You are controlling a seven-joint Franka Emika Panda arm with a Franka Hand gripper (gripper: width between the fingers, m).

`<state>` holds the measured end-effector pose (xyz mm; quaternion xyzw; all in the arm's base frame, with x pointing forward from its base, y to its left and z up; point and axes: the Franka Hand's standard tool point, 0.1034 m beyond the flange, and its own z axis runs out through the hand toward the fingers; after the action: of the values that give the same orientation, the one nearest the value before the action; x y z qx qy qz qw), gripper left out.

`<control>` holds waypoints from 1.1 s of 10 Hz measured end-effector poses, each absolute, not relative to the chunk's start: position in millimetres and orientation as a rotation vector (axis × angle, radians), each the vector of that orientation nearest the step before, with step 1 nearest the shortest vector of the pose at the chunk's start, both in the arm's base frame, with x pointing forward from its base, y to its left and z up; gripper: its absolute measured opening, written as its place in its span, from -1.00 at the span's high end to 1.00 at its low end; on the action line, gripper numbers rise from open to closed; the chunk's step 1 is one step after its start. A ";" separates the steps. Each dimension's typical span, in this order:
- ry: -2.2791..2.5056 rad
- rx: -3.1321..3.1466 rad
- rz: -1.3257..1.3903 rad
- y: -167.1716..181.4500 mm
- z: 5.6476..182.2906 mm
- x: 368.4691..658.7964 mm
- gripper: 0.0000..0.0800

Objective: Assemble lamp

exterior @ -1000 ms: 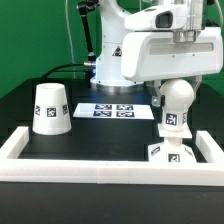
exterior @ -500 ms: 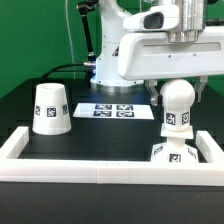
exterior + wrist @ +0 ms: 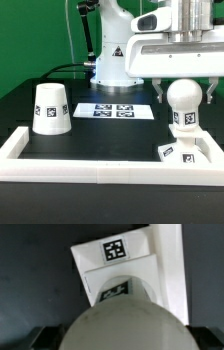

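The white round bulb (image 3: 184,103) stands with its neck on the flat square base (image 3: 170,153) at the exterior view's right, close to the frame's corner. My gripper (image 3: 186,92) comes down from above, one finger on each side of the bulb's head, shut on it. In the wrist view the bulb (image 3: 125,322) fills the space between the dark fingers (image 3: 42,336), and the tagged base (image 3: 118,255) lies beyond it. The tapered shade (image 3: 50,108) stands upright, apart, at the exterior view's left.
The white rail-like frame (image 3: 100,166) borders the black table at the front and sides; its side rail also shows in the wrist view (image 3: 170,258) next to the base. The marker board (image 3: 115,110) lies at the middle back, before the arm's white pedestal (image 3: 112,60).
My gripper has moved toward the exterior view's right. The bulb and the base under it have shifted right with it, closer to the frame's side rail. The shade has not moved.
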<state>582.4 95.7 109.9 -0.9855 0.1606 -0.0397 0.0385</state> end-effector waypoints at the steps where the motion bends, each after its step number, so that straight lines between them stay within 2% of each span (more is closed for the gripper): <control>1: 0.636 -2.991 -0.105 97.0 109.7 581.6 -0.44; 7: 1.528 -2.609 0.053 106.1 109.7 582.3 -0.44; 11: 1.782 -2.419 0.098 109.7 109.0 583.1 -0.44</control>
<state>583.1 109.7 109.0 -0.8028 0.5915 0.0324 0.0677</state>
